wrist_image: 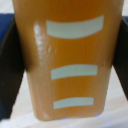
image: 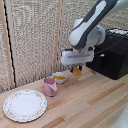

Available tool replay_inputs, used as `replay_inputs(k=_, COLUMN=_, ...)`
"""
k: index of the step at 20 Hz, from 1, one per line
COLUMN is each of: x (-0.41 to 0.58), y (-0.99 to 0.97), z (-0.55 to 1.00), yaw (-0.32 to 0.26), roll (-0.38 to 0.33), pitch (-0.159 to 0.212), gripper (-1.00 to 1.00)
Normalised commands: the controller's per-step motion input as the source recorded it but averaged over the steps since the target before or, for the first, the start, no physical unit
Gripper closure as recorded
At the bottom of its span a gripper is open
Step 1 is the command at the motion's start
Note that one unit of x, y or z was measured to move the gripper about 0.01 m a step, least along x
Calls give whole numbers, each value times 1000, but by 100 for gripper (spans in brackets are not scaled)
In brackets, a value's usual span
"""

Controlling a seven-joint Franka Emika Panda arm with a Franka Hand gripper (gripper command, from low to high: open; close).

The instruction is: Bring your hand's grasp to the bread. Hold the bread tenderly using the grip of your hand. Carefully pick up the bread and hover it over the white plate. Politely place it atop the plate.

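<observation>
My hand, the white boxy gripper (image: 76,72), hangs above the wooden table with its dark-blue fingers shut on the bread (image: 77,69), a small golden-orange oblong piece. In the wrist view the bread (wrist_image: 70,55) fills the frame, orange with three pale stripes, and a dark finger (wrist_image: 9,65) presses against each side. The white plate (image: 25,105), round with a faint floral rim, lies on the table near the front at the exterior view's left, well away from the gripper and lower.
A pink cup (image: 49,86) stands between the plate and the gripper. A small bowl (image: 59,77) with yellow contents sits just behind the cup, beside the gripper. A black box (image: 113,55) stands at the exterior view's right. Woven screens close the back.
</observation>
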Motion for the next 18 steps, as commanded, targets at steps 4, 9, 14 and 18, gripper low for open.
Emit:
replay_inputs(k=4, x=446, y=714, z=735, yaw=42, roll=5, pitch=132, gripper=100)
replay_inputs(k=9, x=384, y=853, z=523, yaw=32, roll=1, pitch=107, gripper=100)
replay_inputs(k=14, x=345, y=899, z=286, yaw=19, roll=0, pitch=56, gripper=100)
replay_inputs(k=18, x=259, y=954, z=51, yaw=4, roll=-1, pitch=23, gripper=100)
